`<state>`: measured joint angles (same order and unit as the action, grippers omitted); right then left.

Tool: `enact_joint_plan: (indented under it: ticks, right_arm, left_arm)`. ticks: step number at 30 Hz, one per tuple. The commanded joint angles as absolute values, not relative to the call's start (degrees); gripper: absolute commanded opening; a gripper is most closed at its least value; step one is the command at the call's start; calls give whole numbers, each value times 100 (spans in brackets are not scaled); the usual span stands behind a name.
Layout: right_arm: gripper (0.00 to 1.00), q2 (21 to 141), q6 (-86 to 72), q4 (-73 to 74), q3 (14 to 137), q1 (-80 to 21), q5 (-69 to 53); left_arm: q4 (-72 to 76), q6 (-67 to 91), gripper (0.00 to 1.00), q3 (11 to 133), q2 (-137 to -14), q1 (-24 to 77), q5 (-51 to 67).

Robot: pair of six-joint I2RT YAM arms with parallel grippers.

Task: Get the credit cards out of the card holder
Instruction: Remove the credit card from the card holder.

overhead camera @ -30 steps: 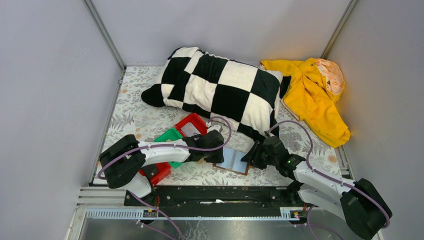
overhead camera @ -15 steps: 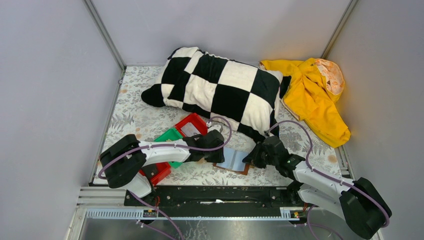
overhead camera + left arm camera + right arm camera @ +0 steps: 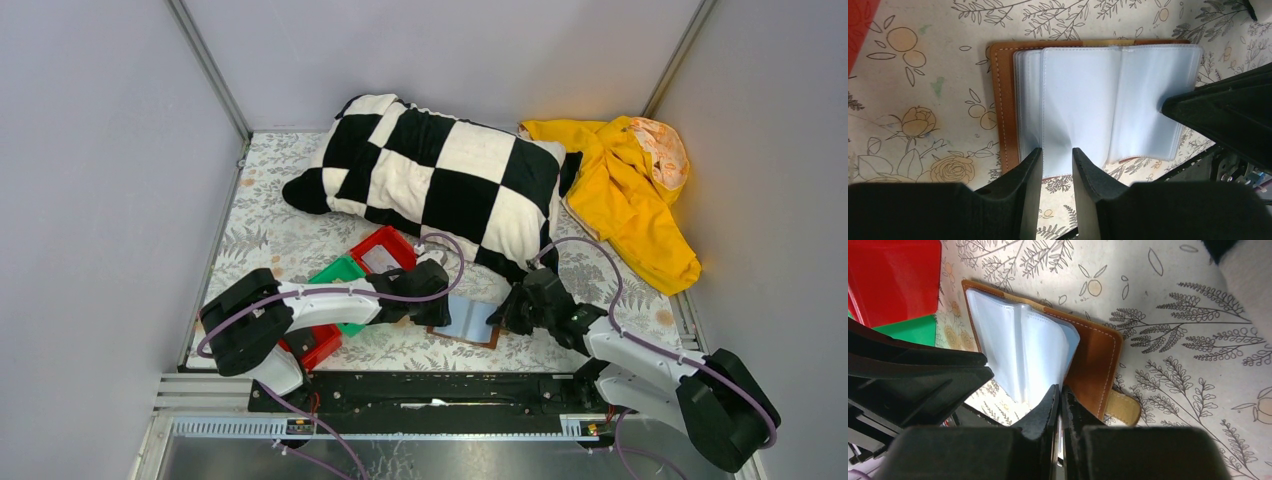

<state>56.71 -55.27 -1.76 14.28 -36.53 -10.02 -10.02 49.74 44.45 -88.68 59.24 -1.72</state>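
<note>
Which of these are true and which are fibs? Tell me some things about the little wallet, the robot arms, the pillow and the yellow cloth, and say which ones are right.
1. The card holder lies open on the flowery table. True.
2. The pillow is red and green. False: it has black and white checks.
3. The left gripper has its jaws apart, with the edge of a clear page between them. True.
4. The yellow cloth lies on top of the card holder. False: it sits in the far right corner, well apart from it.
5. The right gripper has its jaws wide open. False: they are almost together, at the card holder's edge.
</note>
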Motion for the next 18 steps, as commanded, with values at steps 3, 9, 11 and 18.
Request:
enact_joint_plan:
  ticks: [3,9,11,18]
  right_arm:
    - [2,5745,-5005,797,2071,-3745,-451]
    - [13,6087,-4863,1267,2350,-3913,-55]
    - [26,5995,-4843,1339,2389,-3920,-28]
    - [40,5508,-4722,1963,2853,-3920,600]
  left_arm:
    - [-838,4972,33,4553,-8969,5924,197]
    - [-1158,4902,35,4821,-8783,5926,56]
    - [-1256,4856,37,4912,-8684,5928,18]
    - [-1382,4847,38,5013,-8569,5900,-102]
